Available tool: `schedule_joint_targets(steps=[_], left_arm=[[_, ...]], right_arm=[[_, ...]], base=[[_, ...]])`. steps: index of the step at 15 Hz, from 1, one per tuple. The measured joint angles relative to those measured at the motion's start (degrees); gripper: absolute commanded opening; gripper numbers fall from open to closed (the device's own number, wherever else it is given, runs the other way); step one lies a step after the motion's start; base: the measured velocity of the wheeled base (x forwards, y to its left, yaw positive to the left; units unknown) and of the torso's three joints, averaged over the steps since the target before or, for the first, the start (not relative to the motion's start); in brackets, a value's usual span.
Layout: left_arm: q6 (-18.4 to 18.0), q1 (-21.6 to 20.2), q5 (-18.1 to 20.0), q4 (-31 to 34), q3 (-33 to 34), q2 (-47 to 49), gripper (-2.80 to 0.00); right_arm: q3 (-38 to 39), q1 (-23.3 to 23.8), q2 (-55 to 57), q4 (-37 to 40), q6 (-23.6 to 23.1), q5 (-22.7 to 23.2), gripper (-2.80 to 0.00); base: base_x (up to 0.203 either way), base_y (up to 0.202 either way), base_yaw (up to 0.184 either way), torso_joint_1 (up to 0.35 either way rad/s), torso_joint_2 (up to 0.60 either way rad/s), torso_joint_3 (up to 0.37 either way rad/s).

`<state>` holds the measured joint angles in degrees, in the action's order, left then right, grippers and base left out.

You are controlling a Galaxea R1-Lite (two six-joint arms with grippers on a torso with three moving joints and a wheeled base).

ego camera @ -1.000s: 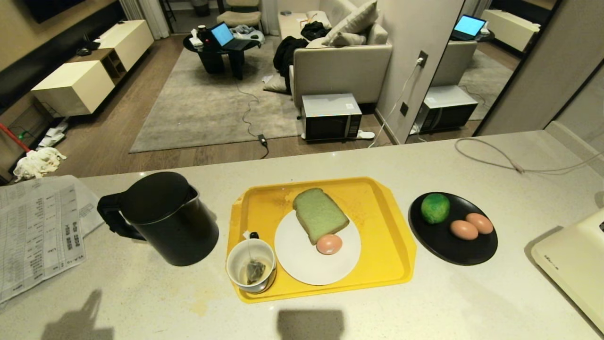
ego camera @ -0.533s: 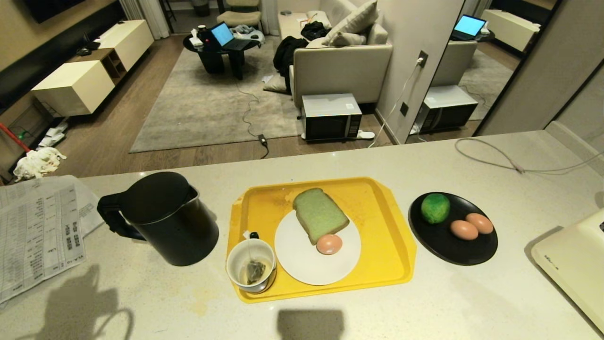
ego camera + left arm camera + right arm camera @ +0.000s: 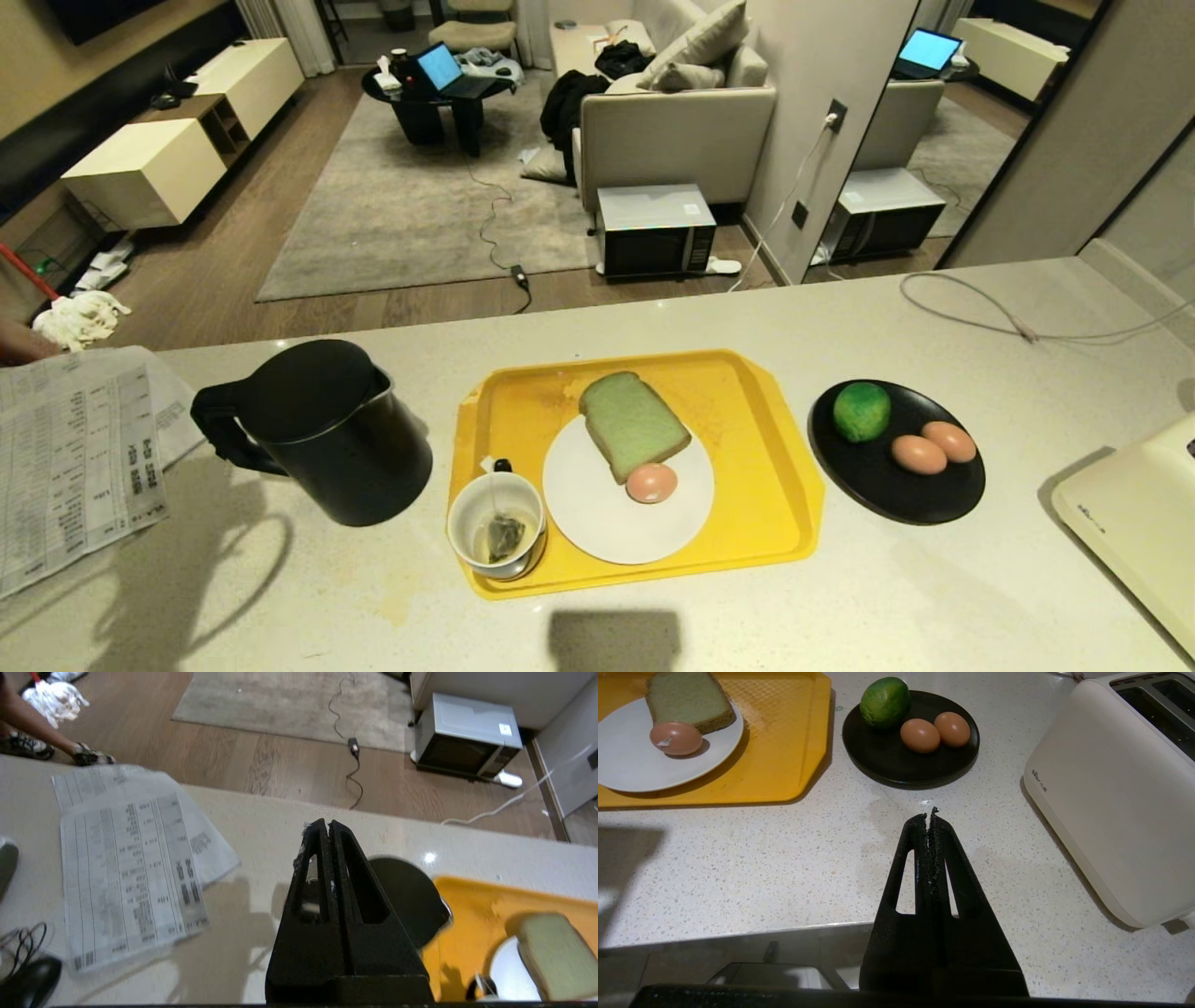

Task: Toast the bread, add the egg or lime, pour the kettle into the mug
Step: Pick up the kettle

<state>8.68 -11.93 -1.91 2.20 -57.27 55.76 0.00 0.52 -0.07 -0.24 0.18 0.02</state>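
Left gripper (image 3: 328,826) closed, three eggs (image 3: 652,483), one lime (image 3: 861,411)

A printed paper sheet (image 3: 131,877) lies on the counter (image 3: 261,826) beside the left jaws; a cream toaster (image 3: 1115,812) stands beside the right jaws, a black plate (image 3: 887,760) beyond their tips.

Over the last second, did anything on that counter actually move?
Only the arm's shadow on the counter moved: it spread up beside the kettle. A person's leg appeared at the far left edge. Nothing was gripped or released. The mug, bread, egg and lime stayed put.
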Motion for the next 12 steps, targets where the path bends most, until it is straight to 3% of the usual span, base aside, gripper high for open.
schedule_joint_targets(steps=[2, 4, 8, 12], left_arm=[[-0.04, -7.21, 7.52, -5.36, -0.02, 3.25, -2.80], [-0.15, -11.55, 14.32, -11.10, -0.02, 6.14, -2.80], [-0.17, -15.05, 19.73, -13.61, 0.43, 8.41, -2.80], [-0.20, -23.93, 29.83, -13.77, 2.95, 8.33, -2.80]], right_arm=[[0.00, 0.02, 0.00, 0.02, 0.00, -0.02, -2.80], [0.00, 0.00, 0.00, 0.00, 0.00, -0.02, -2.80], [0.00, 0.00, 0.00, 0.00, 0.00, -0.02, -2.80], [0.00, 0.00, 0.00, 0.00, 0.00, -0.02, -2.80]], base=[[0.000, 0.000, 0.000, 0.000, 0.00, 0.000], [0.000, 0.000, 0.000, 0.000, 0.00, 0.000], [0.000, 0.000, 0.000, 0.000, 0.00, 0.000], [0.000, 0.000, 0.000, 0.000, 0.00, 0.000]])
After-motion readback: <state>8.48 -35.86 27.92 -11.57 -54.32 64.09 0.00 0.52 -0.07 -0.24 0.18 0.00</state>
